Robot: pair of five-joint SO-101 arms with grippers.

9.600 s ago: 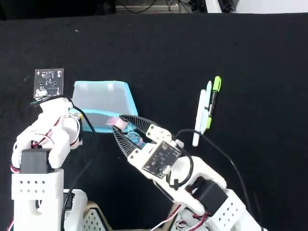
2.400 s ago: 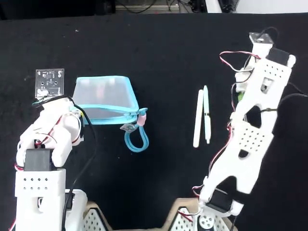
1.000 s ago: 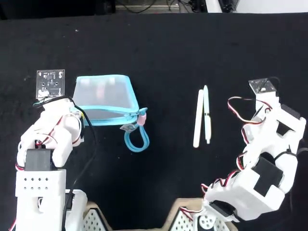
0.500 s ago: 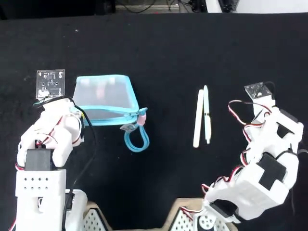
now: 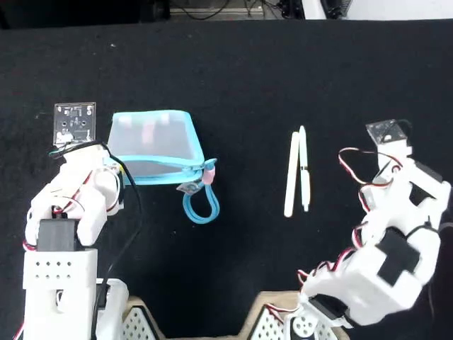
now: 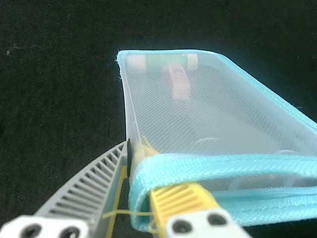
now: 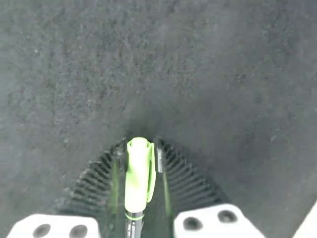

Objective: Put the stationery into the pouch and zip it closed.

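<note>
Right gripper [image 7: 139, 143] pinching green marker [image 7: 138, 173]; left gripper [image 6: 143, 168] looks clamped on pouch [image 6: 208, 119] corner; two pale pens [image 5: 304, 170] lie outside it.

The end effector [image 6: 148, 168] clamps the pouch [image 6: 208, 119] corner.

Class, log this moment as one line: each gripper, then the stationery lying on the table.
left gripper: shut on pouch corner | right gripper: shut on green-capped pen | table: two white pens
</note>
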